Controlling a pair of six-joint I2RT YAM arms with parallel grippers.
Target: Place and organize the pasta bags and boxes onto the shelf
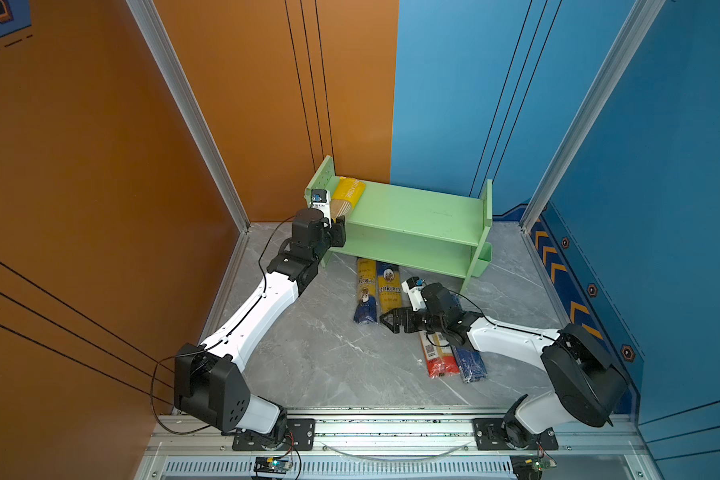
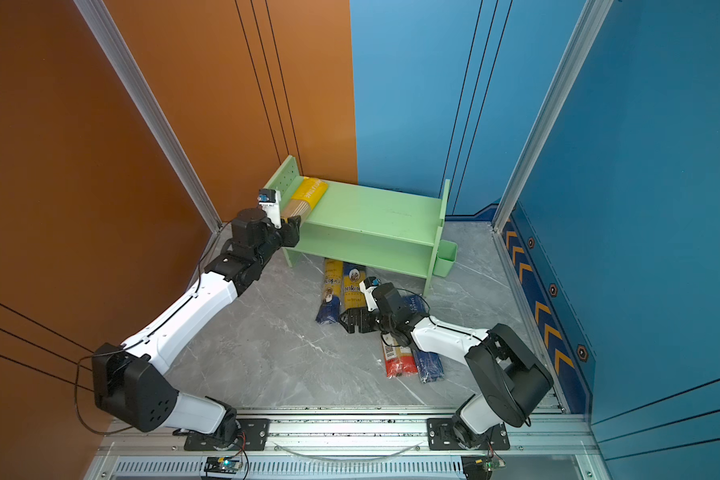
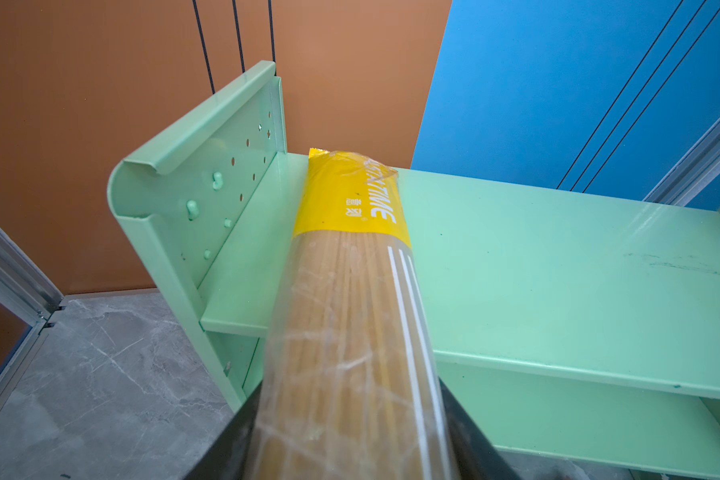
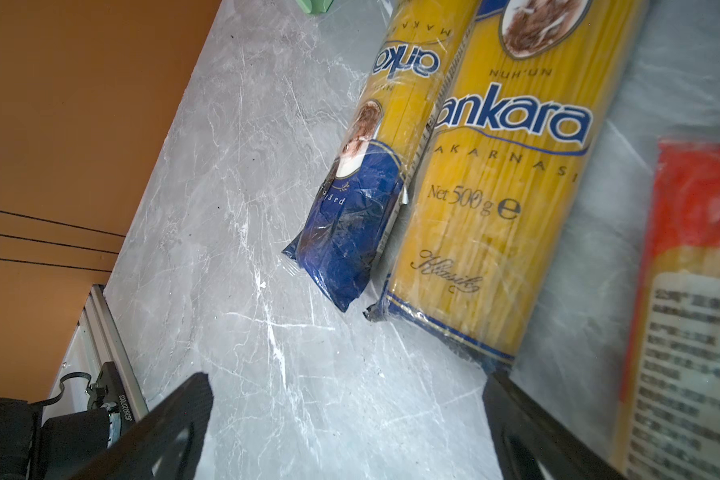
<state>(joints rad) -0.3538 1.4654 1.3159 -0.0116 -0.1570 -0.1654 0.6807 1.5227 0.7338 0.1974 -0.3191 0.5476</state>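
Note:
The light green shelf [image 1: 416,208] [image 2: 371,212] [image 3: 537,249] stands at the back. A yellow-ended spaghetti pack [image 1: 348,193] [image 2: 306,195] [image 3: 350,249] lies on its top tier by the left side panel, its near end sticking out over the front edge. My left gripper [image 1: 339,224] [image 2: 294,224] [image 3: 346,390] has a finger close on each side of that end; whether they press it does not show. Two ankara packs [image 1: 366,291] [image 1: 388,291] [image 4: 375,166] [image 4: 499,187] lie on the table in front of the shelf. My right gripper [image 1: 391,322] [image 2: 350,322] [image 4: 348,382] hangs open and empty just off their near ends.
A red-ended clear pack [image 1: 437,357] [image 4: 691,291] and a dark blue pack [image 1: 468,365] [image 2: 429,365] lie partly under my right arm. A small green bin [image 1: 484,259] [image 2: 445,257] hangs on the shelf's right side. Orange and blue walls close in behind and beside the shelf.

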